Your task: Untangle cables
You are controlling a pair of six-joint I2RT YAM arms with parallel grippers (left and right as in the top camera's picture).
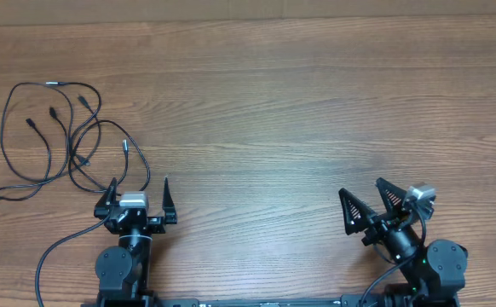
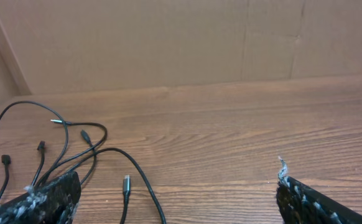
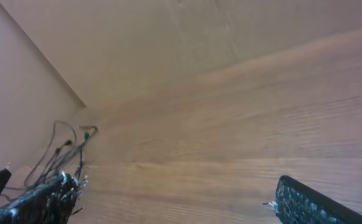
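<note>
Textured black fingers (image 2: 44,202) are filling the bottom corners of the left wrist view, and they are standing far apart with bare wood showing between them. The left gripper (image 1: 139,183) is sitting wide open at the near edge of the table and is holding nothing. The right gripper (image 1: 360,188) is also spreading its two fingers wide and is gripping nothing; it is angling toward the left, well apart from the cords.

Both arms are resting over a brown wood-grain table (image 1: 299,111), whose boards are running left to right. Behind it, a plain tan wall (image 2: 168,43) of cardboard-like panels is rising, with vertical seams showing on its right part and a slanted edge at the far left.

Two arms and two grippers are showing from overhead. The cables (image 1: 60,128) are lying on the left side of the table, just beyond the left gripper, as a loose bunch of thin black cords looping over one another. How many separate cords are making up the bunch I cannot tell, because they are crossing too much. Five small plug ends (image 2: 83,134) are showing in the left wrist view, and at least two of them are looking silver-tipped. One strand is trailing off the table's left edge, and another loop is curving in just beside the left gripper's left finger; whether it is touching that finger is unclear.
</note>
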